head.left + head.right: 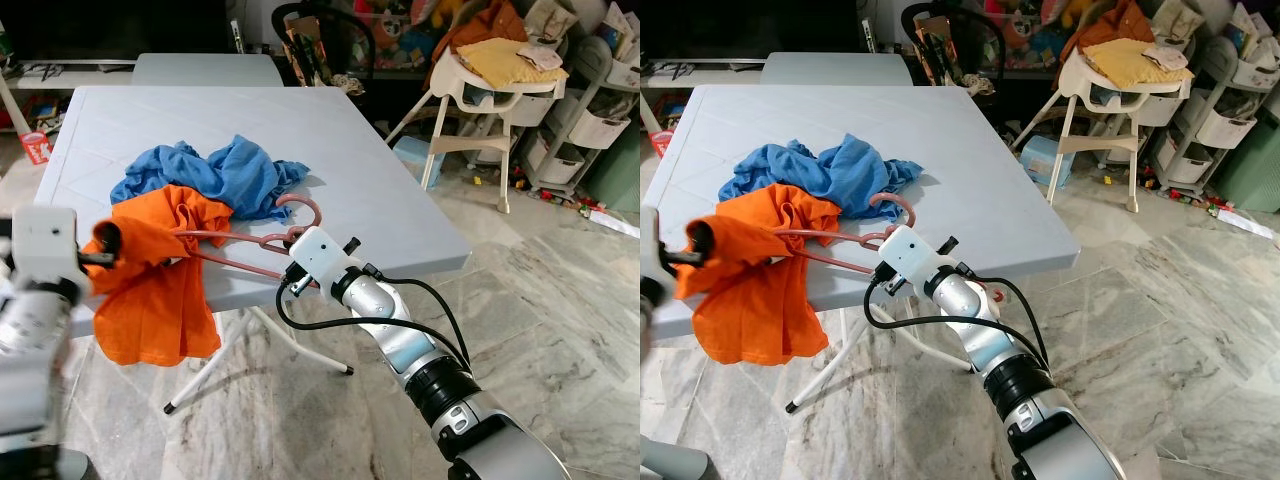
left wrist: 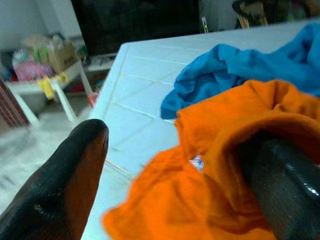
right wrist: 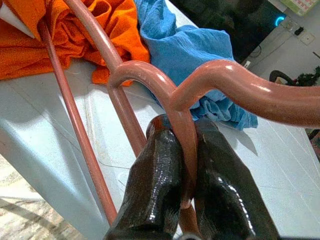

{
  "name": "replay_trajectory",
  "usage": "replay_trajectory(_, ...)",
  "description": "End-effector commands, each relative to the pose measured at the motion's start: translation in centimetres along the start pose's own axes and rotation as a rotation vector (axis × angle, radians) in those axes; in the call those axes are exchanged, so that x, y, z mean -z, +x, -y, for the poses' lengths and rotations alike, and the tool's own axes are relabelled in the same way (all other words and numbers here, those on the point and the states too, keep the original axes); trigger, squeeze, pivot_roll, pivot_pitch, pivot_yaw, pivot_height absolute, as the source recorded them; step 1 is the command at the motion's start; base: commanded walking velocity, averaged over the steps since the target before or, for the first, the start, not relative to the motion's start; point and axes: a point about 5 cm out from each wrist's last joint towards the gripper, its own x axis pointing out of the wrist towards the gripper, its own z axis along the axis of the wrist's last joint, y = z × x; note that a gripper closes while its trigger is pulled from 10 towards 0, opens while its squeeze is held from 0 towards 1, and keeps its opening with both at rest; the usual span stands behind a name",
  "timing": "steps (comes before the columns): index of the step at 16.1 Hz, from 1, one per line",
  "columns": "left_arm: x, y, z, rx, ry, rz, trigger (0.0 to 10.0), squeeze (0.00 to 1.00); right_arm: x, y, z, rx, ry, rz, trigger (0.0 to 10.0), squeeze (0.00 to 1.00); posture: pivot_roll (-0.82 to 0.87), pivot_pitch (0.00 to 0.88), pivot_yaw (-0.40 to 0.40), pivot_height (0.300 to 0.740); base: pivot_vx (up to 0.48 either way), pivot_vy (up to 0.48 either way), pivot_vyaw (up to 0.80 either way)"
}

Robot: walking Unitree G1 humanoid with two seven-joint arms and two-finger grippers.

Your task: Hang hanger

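**Hanger pinched at the table's near edge**

The right gripper [image 3: 182, 165] has its fingers pressed onto the pink hanger [image 1: 262, 243] over the table [image 1: 370, 190] edge. The left gripper [image 1: 108, 248] is open, with one finger inside the orange cloth [image 1: 155, 290] draped there, beside blue cloth [image 1: 215, 175].

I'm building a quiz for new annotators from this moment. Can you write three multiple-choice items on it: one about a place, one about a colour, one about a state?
1. Where does the blue cloth lie?
A. on the floor
B. on the table
C. on the high chair

2. What colour is the garment on the hanger?
A. orange
B. green
C. white

3. How is the right gripper?
A. open above the table
B. shut on the blue cloth
C. shut on the hanger

Key: 1 B, it is bunched on the tabletop; 2 A, orange fabric drapes over the table edge; 3 C, the right wrist view shows both fingers clamped on the pink bar.
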Motion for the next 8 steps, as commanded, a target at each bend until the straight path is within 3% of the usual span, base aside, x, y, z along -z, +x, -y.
replay_trajectory(1, -0.1, 0.0, -0.2, -0.033, -0.063, 0.031, 10.0, 0.00, 1.2, -0.2, 0.1, -0.002, -0.003, -0.061, 10.0, 0.00, 0.04, 0.033, -0.093, 0.740, 0.000, 0.000, 0.00)
replay_trajectory(5, 0.9, 0.3, -0.7, -0.069, -0.137, -0.008, 10.0, 0.00, 0.6, -0.1, 1.1, 0.023, 0.011, -0.035, 10.0, 0.00, 0.04, 0.031, -0.095, 0.740, 0.000, 0.000, 0.00)
replay_trajectory(6, 1.2, 0.7, -1.2, -0.082, -0.178, -0.029, 10.0, 0.00, 0.1, -0.1, 2.4, 0.048, 0.027, -0.004, 10.0, 0.00, 0.05, 0.031, -0.097, 0.740, 0.000, 0.000, 0.00)
replay_trajectory(7, 1.2, 0.7, -1.2, -0.081, -0.189, -0.032, 10.0, 0.00, 0.0, -0.2, 2.8, 0.054, 0.029, 0.003, 10.0, 0.00, 0.05, 0.031, -0.097, 0.740, 0.000, 0.000, 0.00)
replay_trajectory(8, 1.4, 1.3, -1.3, -0.057, -0.264, -0.054, 10.0, 0.00, -0.3, -0.6, 5.1, 0.115, 0.031, 0.027, 10.0, 0.00, 0.05, 0.032, -0.100, 0.740, 0.000, 0.000, 0.00)
